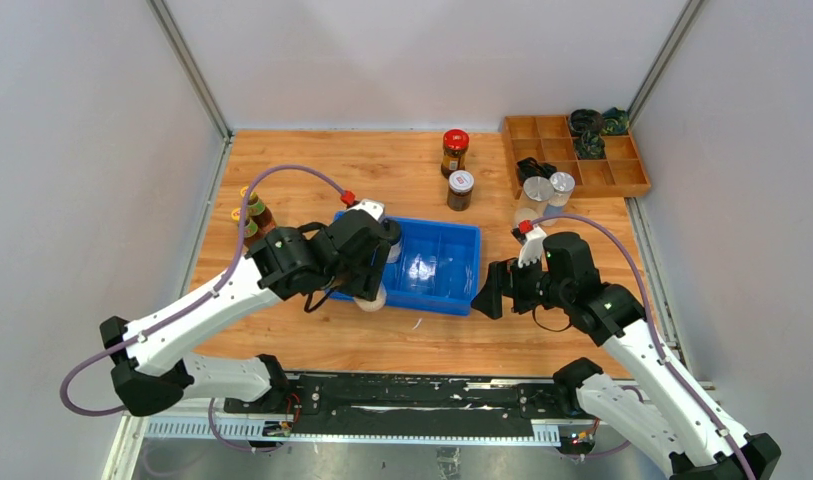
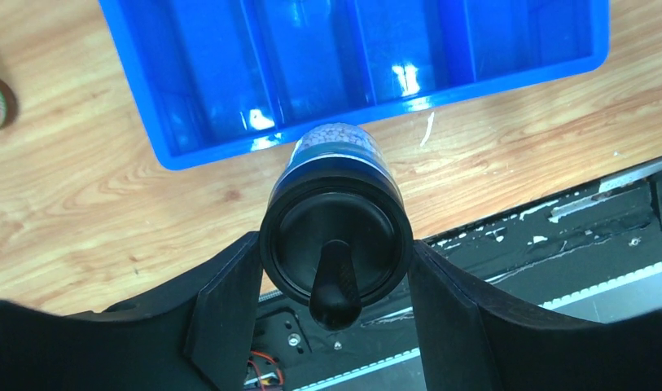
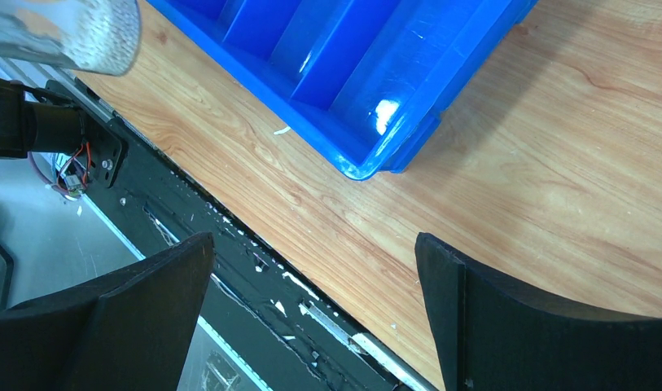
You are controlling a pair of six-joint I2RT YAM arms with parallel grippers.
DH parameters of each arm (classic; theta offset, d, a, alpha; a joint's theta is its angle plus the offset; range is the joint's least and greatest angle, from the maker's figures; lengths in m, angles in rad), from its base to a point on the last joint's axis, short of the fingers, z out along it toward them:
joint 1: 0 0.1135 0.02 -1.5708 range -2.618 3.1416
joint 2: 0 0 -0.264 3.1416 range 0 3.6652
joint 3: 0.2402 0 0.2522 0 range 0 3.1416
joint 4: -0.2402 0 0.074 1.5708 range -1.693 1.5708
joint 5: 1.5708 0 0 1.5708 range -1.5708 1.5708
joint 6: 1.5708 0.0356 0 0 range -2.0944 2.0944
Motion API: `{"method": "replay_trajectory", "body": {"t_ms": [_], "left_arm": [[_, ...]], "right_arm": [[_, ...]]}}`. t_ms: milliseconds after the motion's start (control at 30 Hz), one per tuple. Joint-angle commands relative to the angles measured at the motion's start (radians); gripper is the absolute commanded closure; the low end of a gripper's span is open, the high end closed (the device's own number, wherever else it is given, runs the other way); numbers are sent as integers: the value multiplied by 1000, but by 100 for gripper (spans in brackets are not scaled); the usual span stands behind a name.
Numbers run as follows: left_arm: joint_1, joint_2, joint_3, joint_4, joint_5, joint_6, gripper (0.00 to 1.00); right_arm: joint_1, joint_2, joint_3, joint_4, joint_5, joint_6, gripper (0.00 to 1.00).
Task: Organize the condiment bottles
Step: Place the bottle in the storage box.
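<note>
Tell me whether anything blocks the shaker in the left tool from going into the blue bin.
Nothing visible does. The left tool grips the black-lidded shaker at the blue bin's near rim; only that rim lies ahead, and the compartments beyond it look empty except for another black-lidded shaker toward the back.

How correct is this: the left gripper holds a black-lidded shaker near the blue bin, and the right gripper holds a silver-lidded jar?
Wrong in one point: the right gripper holds nothing; the right wrist view shows its jaws open with nothing between them. The left gripper does hold the black-lidded shaker near the blue bin.
</note>
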Motion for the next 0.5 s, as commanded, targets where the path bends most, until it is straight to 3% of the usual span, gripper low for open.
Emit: {"method": "replay_trajectory", "body": {"t_ms": [0,267,467], "left_arm": [[-10,43,143,-107,-54,58,43],[-10,185,407,-234,-118,140,42],[10,279,518,-273,-82,197,41]], "right_arm": [[13,-1,-15,2,-10,-17,0],[13,-5,-15,2,-11,-17,0],[13,-11,-18,3,-11,-16,0]]}}
